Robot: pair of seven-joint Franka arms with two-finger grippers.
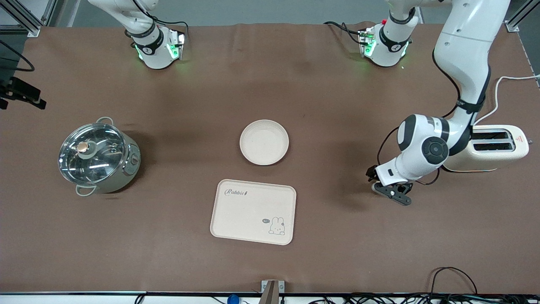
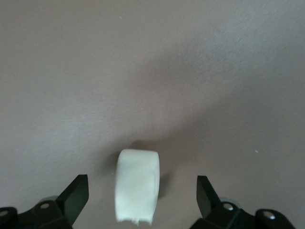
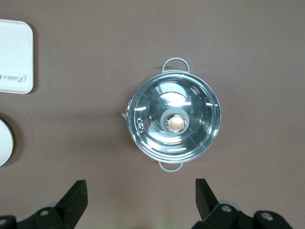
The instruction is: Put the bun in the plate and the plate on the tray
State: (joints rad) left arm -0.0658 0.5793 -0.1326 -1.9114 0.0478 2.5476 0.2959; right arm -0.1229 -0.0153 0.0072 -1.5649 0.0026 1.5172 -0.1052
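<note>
My left gripper [image 1: 390, 191] is hanging low over the brown table [image 1: 337, 105] toward the left arm's end, beside the cream toaster [image 1: 498, 147], and my fingers [image 2: 76, 193] are spread wide, gripping nothing. In the left wrist view the bun [image 2: 137, 186], a small pale cream rounded lump, is sitting on the table between my two fingertips, apart from both; in the front view my own gripper and arm are hiding it. The plate [image 1: 264, 142], a round shallow cream dish, is lying empty at the middle of the table, well apart from my left gripper. The tray [image 1: 253, 211], cream with the "Rabbit" script and a little rabbit drawing, is lying just nearer to the front camera than the plate, close to it but not touching, with nothing on it. My right gripper [image 3: 138, 202] is waiting up high over the right arm's end of the table, its fingers [image 3: 75, 195] released and wide too, looking straight down on the glass-lidded steel pot [image 1: 98, 155]. In the right wrist view a corner of the tray [image 3: 14, 57] and an edge of the plate [image 3: 4, 143] are showing. The pot is standing toward the right arm's end, well apart from plate and tray.
</note>
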